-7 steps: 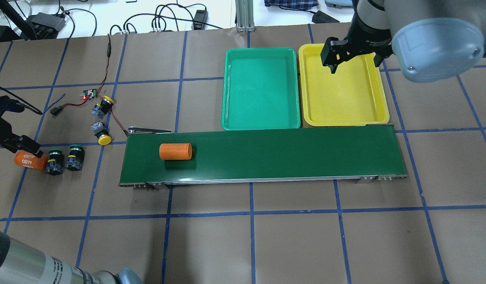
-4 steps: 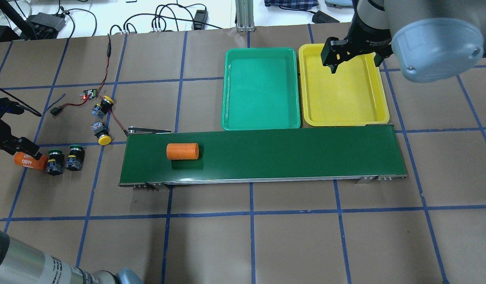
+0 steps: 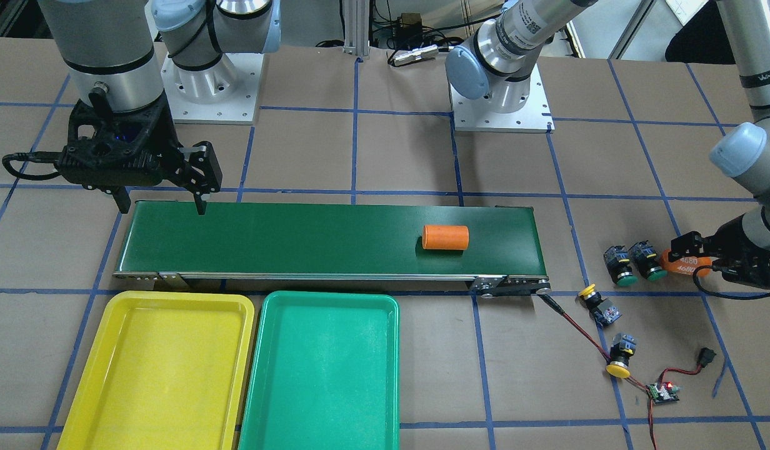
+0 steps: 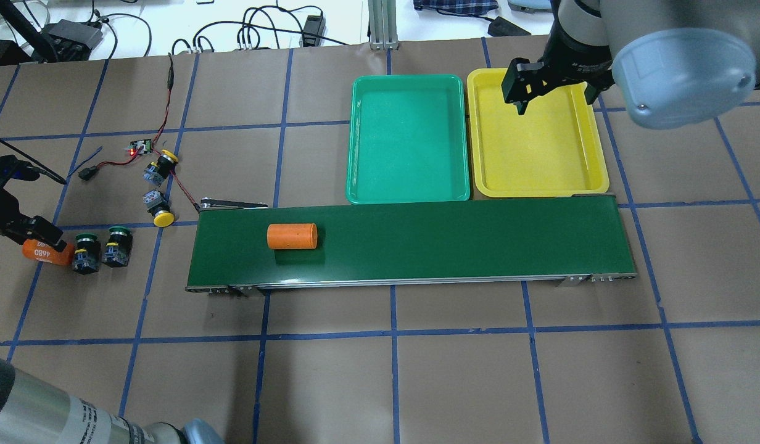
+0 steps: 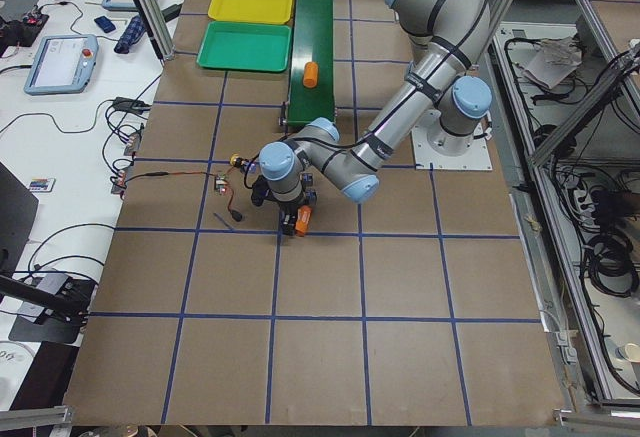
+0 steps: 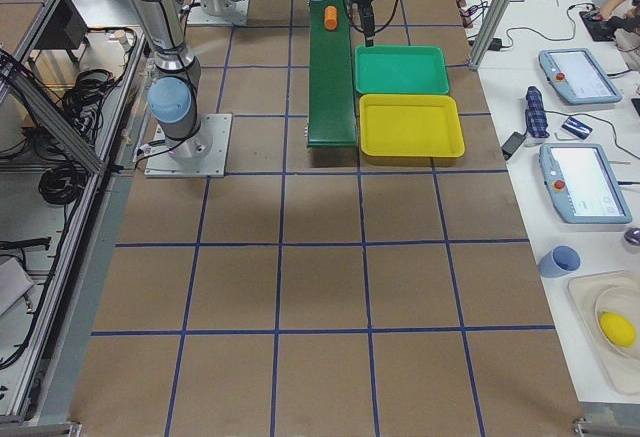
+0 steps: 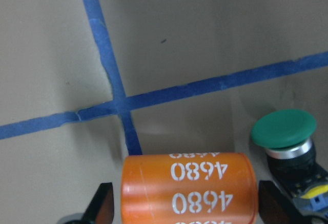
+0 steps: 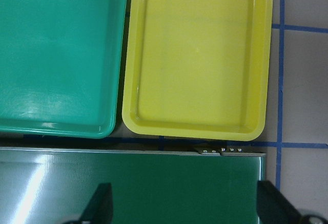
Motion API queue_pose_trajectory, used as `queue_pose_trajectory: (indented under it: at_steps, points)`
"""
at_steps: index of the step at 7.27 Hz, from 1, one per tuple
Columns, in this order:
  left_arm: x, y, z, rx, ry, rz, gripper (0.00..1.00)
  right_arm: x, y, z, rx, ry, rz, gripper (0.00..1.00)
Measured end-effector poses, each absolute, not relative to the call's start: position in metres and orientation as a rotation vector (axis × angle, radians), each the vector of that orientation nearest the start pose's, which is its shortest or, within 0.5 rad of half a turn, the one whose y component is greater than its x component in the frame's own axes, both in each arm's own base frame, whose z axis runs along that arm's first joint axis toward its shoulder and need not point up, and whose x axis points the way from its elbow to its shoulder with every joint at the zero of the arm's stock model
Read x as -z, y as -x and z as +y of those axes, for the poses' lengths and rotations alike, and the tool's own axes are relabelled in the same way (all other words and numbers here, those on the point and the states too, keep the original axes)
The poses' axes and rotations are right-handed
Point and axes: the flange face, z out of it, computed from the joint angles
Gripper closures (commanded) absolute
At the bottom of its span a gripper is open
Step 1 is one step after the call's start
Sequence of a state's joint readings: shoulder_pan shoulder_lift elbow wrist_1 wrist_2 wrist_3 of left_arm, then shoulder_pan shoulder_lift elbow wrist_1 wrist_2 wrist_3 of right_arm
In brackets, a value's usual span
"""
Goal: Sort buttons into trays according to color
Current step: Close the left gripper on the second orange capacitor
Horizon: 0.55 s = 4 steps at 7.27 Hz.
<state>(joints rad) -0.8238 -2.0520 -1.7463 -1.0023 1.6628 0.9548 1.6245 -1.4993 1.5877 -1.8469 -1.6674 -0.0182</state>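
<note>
Two green-capped buttons (image 4: 86, 253) (image 4: 116, 246) stand side by side at the table's left; one shows in the left wrist view (image 7: 283, 129). Two yellow-capped buttons (image 4: 161, 166) (image 4: 159, 209) lie beyond them. The green tray (image 4: 408, 139) and yellow tray (image 4: 537, 135) are empty, behind the belt. My left gripper (image 4: 37, 246) is open, and its fingers (image 7: 105, 203) straddle the orange "4680" cylinder (image 7: 189, 183) beside the green buttons. My right gripper (image 3: 162, 209) is open and empty above the belt's end near the yellow tray (image 8: 197, 55).
A second orange cylinder (image 4: 292, 236) lies on the dark-green conveyor belt (image 4: 448, 243). A small circuit board with a red light (image 4: 139, 148) and its wires lie by the yellow buttons. The belt runs in front of the trays, to the right of the buttons.
The orange cylinder on the belt has moved to the right along it. My left gripper has stayed around the "4680" cylinder. The right arm has not moved.
</note>
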Motion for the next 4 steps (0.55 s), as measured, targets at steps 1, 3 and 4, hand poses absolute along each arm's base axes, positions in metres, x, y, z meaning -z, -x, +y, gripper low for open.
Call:
queue_pose_trajectory:
  at_steps: [1,3,4]
  points:
    - [-0.1905,-0.3152,-0.5231,-0.203,-0.331,3.125,0.0,-0.473,-0.1523,-0.5301,0.306,0.101,3.219,0.0]
    - [-0.1858,-0.3151,-0.5227,-0.215,-0.329,3.13,0.0,-0.4727,-0.1523,-0.5302,0.305,0.104,3.219,0.0]
    - [-0.1813,-0.3157,-0.5224,-0.231,-0.329,3.13,0.0,-0.4727,-0.1522,-0.5303,0.305,0.105,3.22,0.0]
